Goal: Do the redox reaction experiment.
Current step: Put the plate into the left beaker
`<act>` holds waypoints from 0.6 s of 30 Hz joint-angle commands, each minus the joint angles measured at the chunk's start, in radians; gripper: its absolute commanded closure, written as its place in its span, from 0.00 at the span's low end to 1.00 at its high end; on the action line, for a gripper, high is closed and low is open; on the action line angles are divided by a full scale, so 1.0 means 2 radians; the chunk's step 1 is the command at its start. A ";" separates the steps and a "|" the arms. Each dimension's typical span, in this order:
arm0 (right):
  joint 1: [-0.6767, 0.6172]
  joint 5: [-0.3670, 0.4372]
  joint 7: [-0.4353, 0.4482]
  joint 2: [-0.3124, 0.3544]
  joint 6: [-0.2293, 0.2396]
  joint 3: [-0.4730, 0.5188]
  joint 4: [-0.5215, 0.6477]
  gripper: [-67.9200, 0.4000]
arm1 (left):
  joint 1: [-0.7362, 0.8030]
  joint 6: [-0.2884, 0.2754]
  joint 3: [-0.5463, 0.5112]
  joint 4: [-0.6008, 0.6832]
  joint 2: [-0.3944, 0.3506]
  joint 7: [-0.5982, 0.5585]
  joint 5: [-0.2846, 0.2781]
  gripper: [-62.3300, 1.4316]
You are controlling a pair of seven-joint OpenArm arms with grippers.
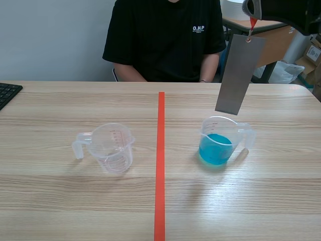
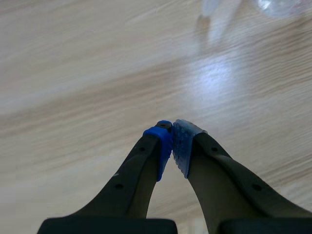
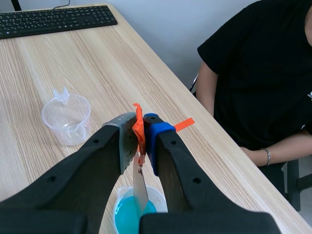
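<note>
While the plate hung from the right claw, I read the job as being at the dipping step: metal up in the air, solution waiting below. That claw was clenched on the orange tag tied to the plate's top end, not on the metal itself, so the plate dangled freely and sat slightly tilted. Its lower end was just above the rim of the blue cup, and from the wrist camera it lined up over the blue liquid but did not look wet yet.

On the table, the blue cup stood between the tape line and the right edge, about midway from near edge to far edge. An empty cup stood across the line, toward the left edge, well apart from it. My left claw was closed on nothing, pads together, low over bare wood with the empty cup ahead of it. A keyboard lay at the far left corner and a person sat beyond the far edge.

Next, I judged, the right arm needed a slow, straight descent so the plate's lower end entered the liquid without catching the rim. Because the grip was only on the tag, any quick move could set the plate swinging and knock the light cup.
</note>
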 commanded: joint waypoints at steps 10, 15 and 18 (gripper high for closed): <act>0.040 -0.011 -0.012 -0.045 0.003 -0.016 0.007 0.97 | 0.069 0.017 -0.001 -0.008 0.133 -0.005 0.045 0.92; 0.065 -0.034 -0.014 -0.075 0.003 -0.048 0.006 0.97 | 0.081 0.018 -0.001 -0.015 0.172 -0.005 0.064 0.92; 0.079 -0.050 -0.015 -0.097 0.003 -0.066 0.006 0.97 | 0.083 0.017 -0.001 -0.023 0.183 0.006 0.067 0.92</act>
